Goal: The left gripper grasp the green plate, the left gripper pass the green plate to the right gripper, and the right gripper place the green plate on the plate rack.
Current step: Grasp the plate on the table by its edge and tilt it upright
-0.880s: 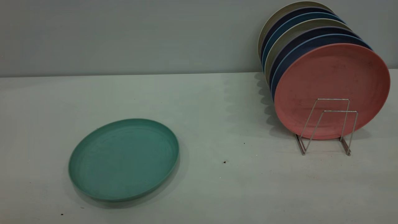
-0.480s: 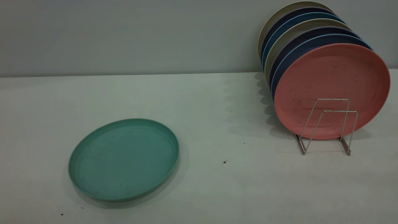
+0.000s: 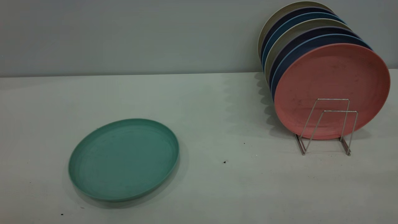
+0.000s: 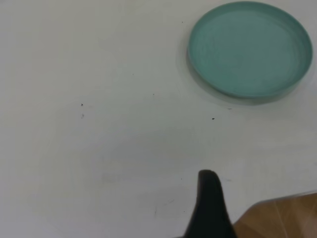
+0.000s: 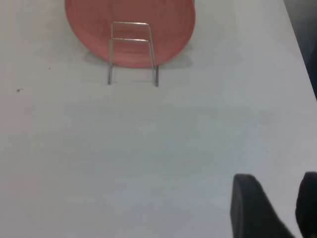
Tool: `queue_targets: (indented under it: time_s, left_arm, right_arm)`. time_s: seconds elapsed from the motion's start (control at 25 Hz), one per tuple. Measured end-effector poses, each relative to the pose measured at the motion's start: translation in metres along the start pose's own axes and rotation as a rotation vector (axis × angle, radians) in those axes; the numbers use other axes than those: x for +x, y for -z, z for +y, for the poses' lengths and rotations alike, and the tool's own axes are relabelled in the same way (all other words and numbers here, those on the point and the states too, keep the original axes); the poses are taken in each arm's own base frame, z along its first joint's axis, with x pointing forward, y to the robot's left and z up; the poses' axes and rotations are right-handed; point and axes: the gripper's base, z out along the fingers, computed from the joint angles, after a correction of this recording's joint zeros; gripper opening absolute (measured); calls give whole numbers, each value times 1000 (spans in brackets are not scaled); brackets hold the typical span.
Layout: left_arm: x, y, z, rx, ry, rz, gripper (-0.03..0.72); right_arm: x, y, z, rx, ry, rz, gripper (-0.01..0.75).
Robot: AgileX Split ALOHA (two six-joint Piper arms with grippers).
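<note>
The green plate [image 3: 123, 159] lies flat on the white table at the front left, with nothing touching it. It also shows in the left wrist view [image 4: 250, 48], far ahead of the left gripper [image 4: 210, 208], which hangs near the table's edge and is only partly in frame. The plate rack [image 3: 326, 124] stands at the right and holds several upright plates. In the right wrist view the rack [image 5: 132, 54] is far ahead of the right gripper [image 5: 277, 198], which is open and empty above bare table. Neither gripper shows in the exterior view.
A salmon-pink plate [image 3: 332, 90] is frontmost in the rack, with dark blue and beige plates [image 3: 298, 34] behind it. Two wire loops in front of it stand free. The table's edge with wooden floor [image 4: 282, 220] lies beside the left gripper. The wall runs behind the table.
</note>
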Motion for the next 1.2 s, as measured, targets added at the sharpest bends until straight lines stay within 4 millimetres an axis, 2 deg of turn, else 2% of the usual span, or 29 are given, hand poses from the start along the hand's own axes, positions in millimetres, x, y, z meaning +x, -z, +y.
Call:
queue_targets:
  time_s: [0.96, 1.08, 1.2]
  left_arm:
    - [-1, 0, 1, -6, -1, -7, 589]
    - [-11, -2, 3, -22, 20, -4, 589]
    - [-34, -11, 6, -21, 39, 29, 589]
  right_arm:
    - [0, 0, 0, 0, 0, 0, 239]
    - [-5, 3, 0, 0, 0, -24, 254]
    - [-26, 1, 1, -16, -8, -74, 314]
